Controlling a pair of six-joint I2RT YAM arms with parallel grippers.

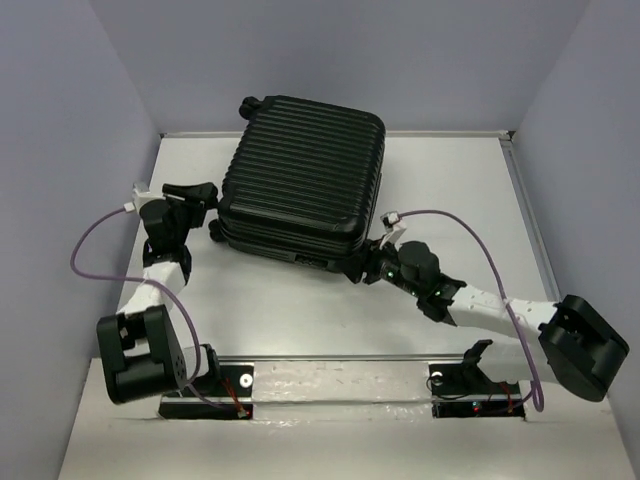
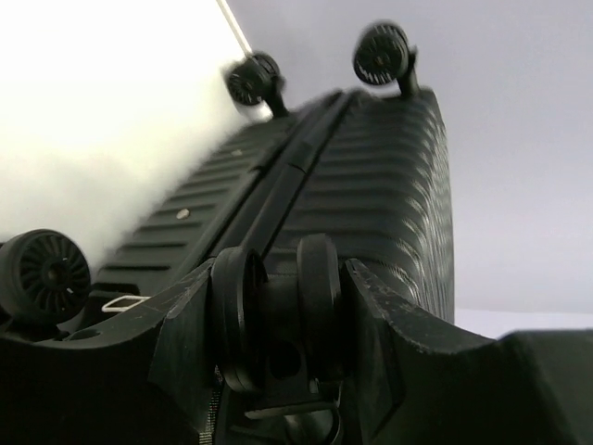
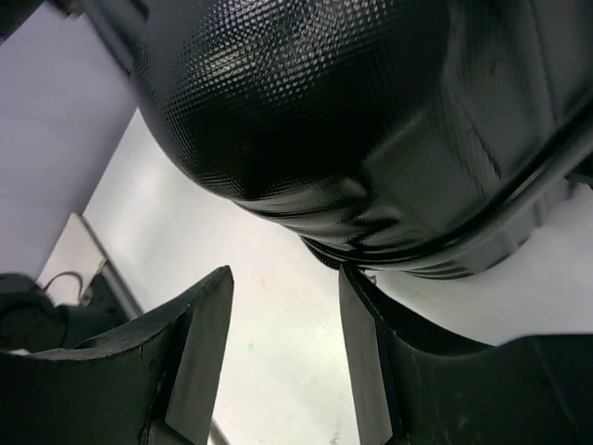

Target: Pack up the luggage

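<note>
The luggage [image 1: 300,180], a black ribbed hard-shell suitcase, lies shut and flat on the white table [image 1: 450,180], wheels toward the left. My left gripper [image 1: 208,193] is at its left side, shut on one caster wheel [image 2: 320,278] that fills the gap between its fingers. A second caster wheel [image 2: 44,274] shows beside it and two more sit at the far end. My right gripper [image 1: 372,268] sits at the suitcase's near right corner [image 3: 306,120]. It is open [image 3: 285,273], nothing between its fingers, its right fingertip close under the shell's rim.
Grey walls [image 1: 110,120] enclose the table on three sides. A metal rail [image 1: 340,358] with both arm bases runs along the near edge. Purple cables [image 1: 85,250] loop from each wrist.
</note>
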